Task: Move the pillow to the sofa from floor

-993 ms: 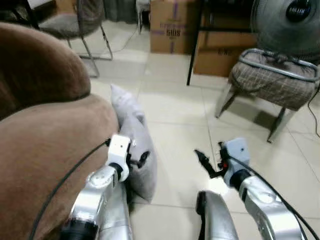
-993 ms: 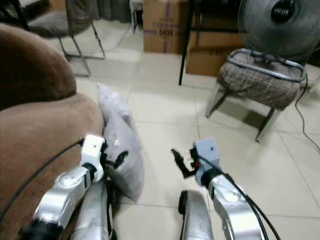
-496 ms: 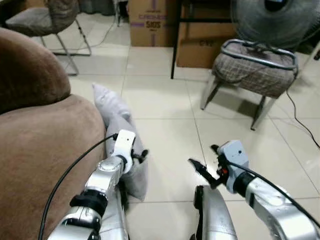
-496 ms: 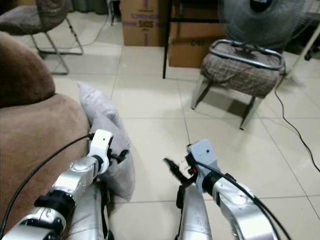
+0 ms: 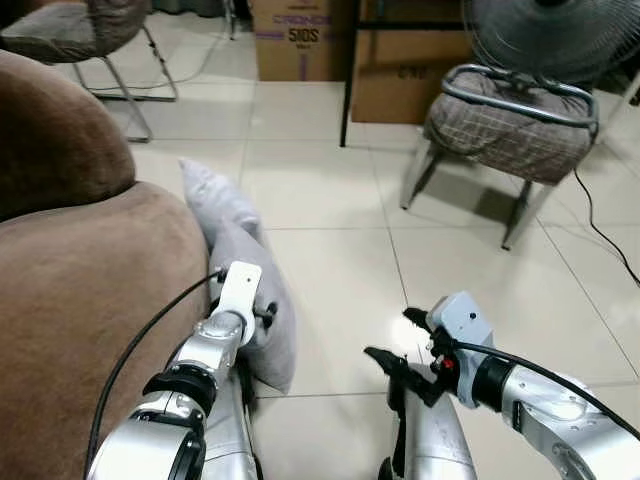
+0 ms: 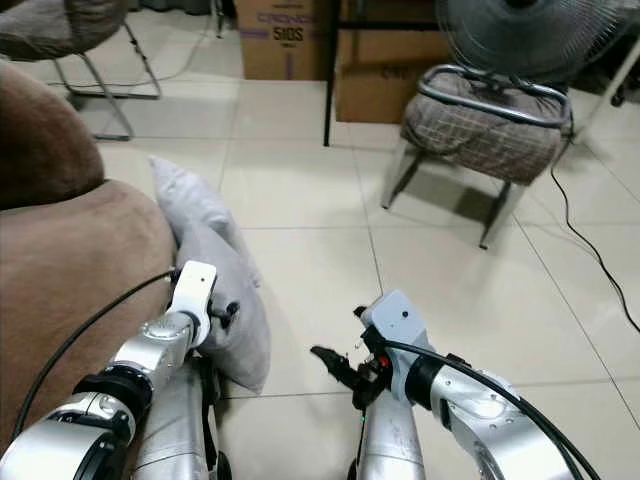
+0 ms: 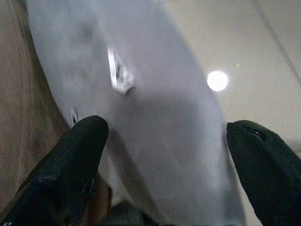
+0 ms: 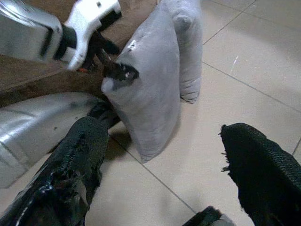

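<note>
A grey pillow (image 5: 262, 300) stands on edge on the tiled floor, leaning against the brown sofa (image 5: 80, 290). A second grey pillow (image 5: 212, 197) stands just behind it. My left gripper (image 5: 267, 316) is open at the front pillow's upper edge, next to the sofa. In the left wrist view its fingers (image 7: 70, 165) straddle the grey fabric (image 7: 155, 108) without closing on it. My right gripper (image 5: 398, 340) hangs open low over the floor, right of the pillow and apart from it. The right wrist view looks at both pillows (image 8: 150, 94) between its spread fingers (image 8: 70, 174).
A stool with a checked cushion (image 5: 510, 140) and a fan (image 5: 550, 30) stand to the far right. Cardboard boxes (image 5: 300, 40) and a black table leg (image 5: 347, 90) are at the back, a chair (image 5: 70, 30) at the far left. A cable (image 5: 600, 230) trails on the right.
The camera has tilted and shifted. My left gripper has settled lower onto the pillow's upper edge. My right gripper has moved sideways and turned toward the pillow.
</note>
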Controlling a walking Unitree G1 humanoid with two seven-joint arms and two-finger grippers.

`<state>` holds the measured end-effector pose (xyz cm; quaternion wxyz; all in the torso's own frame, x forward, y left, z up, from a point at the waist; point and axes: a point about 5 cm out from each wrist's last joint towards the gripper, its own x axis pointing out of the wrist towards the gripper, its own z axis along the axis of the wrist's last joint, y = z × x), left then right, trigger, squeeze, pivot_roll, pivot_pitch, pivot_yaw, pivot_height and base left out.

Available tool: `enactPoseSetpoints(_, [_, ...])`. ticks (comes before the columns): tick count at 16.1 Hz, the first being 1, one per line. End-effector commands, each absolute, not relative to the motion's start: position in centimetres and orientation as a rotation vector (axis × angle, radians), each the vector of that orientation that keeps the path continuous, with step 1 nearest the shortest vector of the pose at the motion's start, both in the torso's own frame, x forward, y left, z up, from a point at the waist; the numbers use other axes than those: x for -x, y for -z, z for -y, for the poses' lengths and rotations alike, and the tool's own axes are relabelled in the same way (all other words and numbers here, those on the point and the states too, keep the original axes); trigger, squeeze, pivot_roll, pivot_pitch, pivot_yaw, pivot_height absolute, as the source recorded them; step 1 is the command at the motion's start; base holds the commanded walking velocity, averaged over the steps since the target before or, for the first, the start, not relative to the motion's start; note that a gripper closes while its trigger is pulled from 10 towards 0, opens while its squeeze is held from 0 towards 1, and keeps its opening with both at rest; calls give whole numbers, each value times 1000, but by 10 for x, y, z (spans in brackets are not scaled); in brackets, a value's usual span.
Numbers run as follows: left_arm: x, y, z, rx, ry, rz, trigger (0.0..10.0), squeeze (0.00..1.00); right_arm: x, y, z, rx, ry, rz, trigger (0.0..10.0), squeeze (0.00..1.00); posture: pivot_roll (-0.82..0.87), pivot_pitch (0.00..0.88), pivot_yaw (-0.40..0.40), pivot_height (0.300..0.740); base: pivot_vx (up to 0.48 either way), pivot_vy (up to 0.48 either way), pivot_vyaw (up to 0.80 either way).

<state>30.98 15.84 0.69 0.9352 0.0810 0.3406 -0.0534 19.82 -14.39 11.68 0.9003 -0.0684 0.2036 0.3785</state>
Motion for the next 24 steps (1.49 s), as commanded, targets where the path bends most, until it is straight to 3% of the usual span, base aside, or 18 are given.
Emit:
enactPoseSetpoints(1, [-308,-4,-162,-157,87,-731,10000,0,-196,-120,140,133,-822,-424,10000,0,-105,47,8,521,0,0,0])
enactPoseSetpoints(5, [-300,5,-157,-3,106,-831,10000,0,-194,-121,138,136,-842,-444,10000,0,-101,52,6,521,0,0,0])
enactPoseSetpoints(6, [-297,9,-155,-23,105,-846,6157,0,-195,-121,136,138,-847,-446,10000,0,-105,52,7,521,0,0,0])
enactPoseSetpoints(7, [-297,10,-156,-29,98,-846,4039,0,-195,-122,135,142,-850,-443,10000,0,-107,54,7,521,0,0,0])
enactPoseSetpoints(8, [-297,10,-157,-30,88,-845,3647,0,-195,-122,134,145,-854,-442,10000,0,-107,55,7,521,0,0,0])
enactPoseSetpoints(9, [-298,9,-158,-25,75,-839,0,0,-194,-122,133,150,-862,-438,10000,0,-104,56,8,521,0,0,0])
enactPoseSetpoints(24, [-305,2,-168,2,50,-802,0,0,-190,-116,125,175,-925,-435,10000,0,-78,48,20,521,0,0,0])
